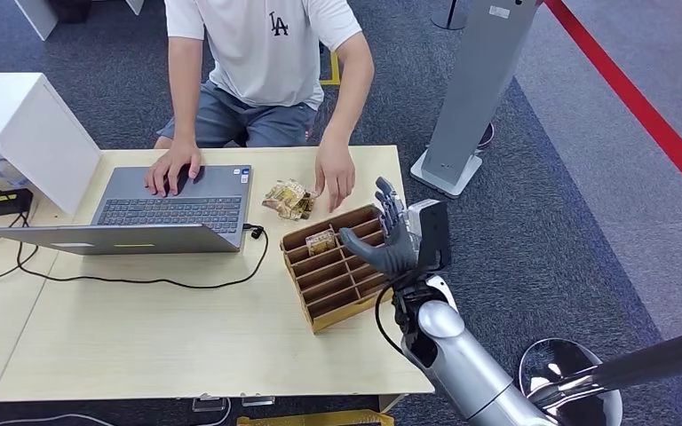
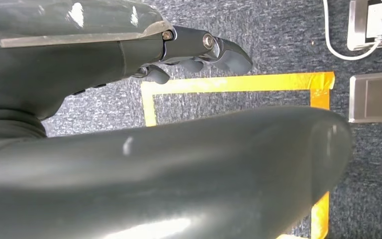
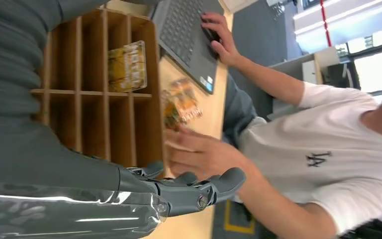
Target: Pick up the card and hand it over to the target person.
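Right hand (image 1: 394, 238) empty, fingers apart, above wooden organizer (image 1: 336, 266); card (image 1: 321, 240) inside.

Even, bright indoor light falls from overhead in the head view; the table (image 1: 142, 337) shows only soft, short shadows under the laptop (image 1: 142, 232) near its far edge. The right wrist view has blown-out windows (image 3: 373, 55) and a white glare streak along the right hand (image 3: 144, 199); the person's hand (image 3: 199, 152) is motion-blurred. In the left wrist view, the left hand (image 2: 144, 164) looms close, soft and out of focus, with specular highlights.
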You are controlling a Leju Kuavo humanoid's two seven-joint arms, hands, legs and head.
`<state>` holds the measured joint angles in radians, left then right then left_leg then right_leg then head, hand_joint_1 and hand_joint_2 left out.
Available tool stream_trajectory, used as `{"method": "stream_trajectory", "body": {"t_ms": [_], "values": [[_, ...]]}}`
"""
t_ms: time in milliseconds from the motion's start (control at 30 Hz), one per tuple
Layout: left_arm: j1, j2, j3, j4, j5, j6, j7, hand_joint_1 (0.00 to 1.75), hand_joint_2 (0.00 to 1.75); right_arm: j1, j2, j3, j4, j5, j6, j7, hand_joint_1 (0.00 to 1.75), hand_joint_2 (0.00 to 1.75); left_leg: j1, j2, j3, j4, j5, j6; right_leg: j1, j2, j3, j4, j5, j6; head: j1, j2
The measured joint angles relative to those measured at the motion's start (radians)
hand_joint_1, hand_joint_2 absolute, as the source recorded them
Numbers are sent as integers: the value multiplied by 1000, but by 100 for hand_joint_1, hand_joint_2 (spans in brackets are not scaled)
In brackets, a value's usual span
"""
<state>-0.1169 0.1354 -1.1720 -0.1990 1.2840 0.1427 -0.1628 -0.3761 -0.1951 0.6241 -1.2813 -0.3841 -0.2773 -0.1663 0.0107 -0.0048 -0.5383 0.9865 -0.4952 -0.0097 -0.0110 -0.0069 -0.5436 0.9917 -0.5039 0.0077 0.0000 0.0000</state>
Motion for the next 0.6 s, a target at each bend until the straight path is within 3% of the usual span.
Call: {"method": "stream_trajectory", "body": {"t_ms": [600], "values": [[1,6,17,-1,16,9,17,0,0,174,-134,-80,-296,105,21,131,0,175,-1,0,-3,2,-1,0,-1,1,-4,2,-1,0,0,0]]}}
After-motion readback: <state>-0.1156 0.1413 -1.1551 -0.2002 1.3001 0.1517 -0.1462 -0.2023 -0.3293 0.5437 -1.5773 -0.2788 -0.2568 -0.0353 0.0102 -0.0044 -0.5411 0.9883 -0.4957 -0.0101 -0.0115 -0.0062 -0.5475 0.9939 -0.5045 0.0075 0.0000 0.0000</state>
